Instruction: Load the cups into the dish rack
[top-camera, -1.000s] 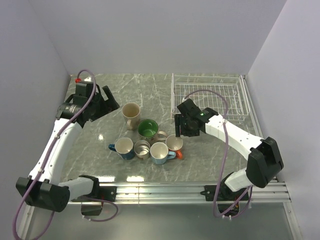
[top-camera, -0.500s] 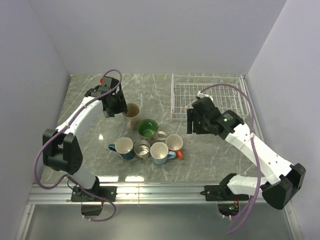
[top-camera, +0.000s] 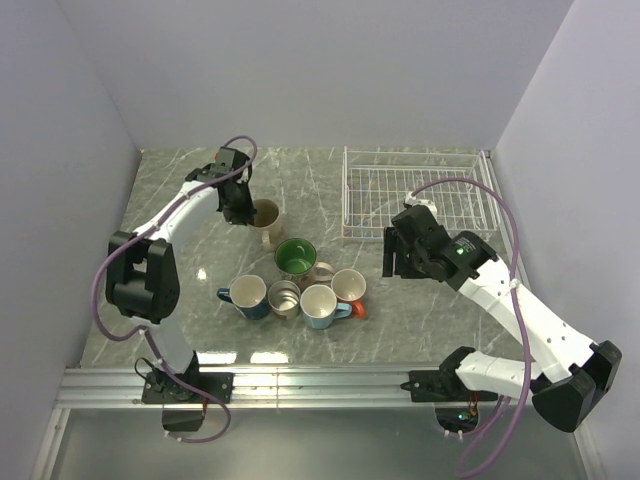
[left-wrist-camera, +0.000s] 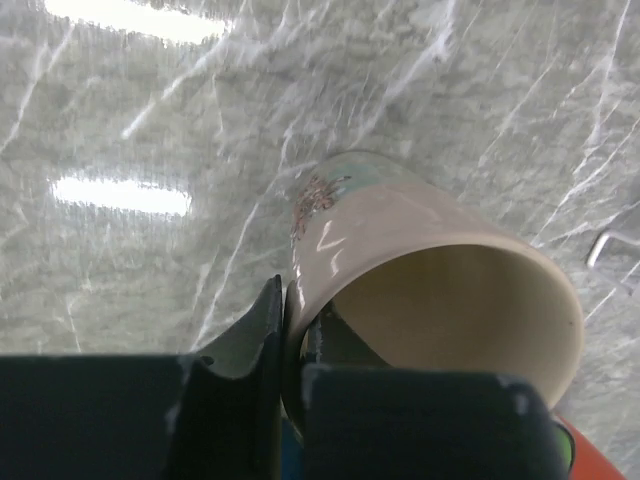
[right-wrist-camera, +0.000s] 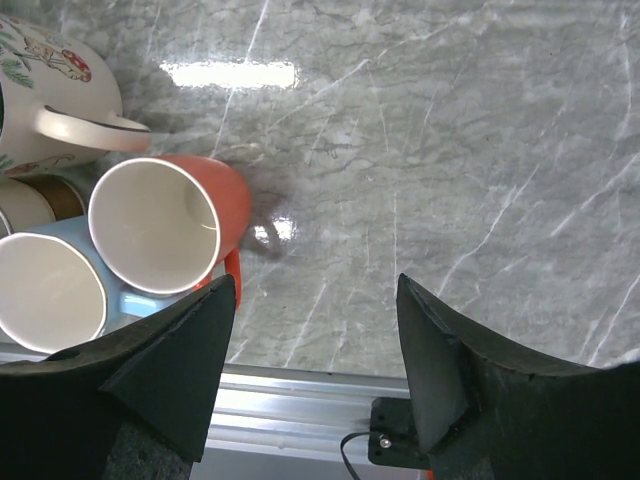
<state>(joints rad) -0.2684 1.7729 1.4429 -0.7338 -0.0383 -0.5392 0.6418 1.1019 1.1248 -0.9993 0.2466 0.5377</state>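
Plainly, the cream mug (left-wrist-camera: 420, 290) on the table (top-camera: 410, 310) was pinched at its wall by the left fingers (left-wrist-camera: 255, 335), the right fingers (right-wrist-camera: 175, 350) spread, and could be dropped from so narrow a hold.

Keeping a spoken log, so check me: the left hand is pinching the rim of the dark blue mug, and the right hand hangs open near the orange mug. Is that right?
Not quite: wrong mug. The left hand is pinching the rim of the cream mug, as the left wrist view shows. The right hand does hang open near the orange mug.
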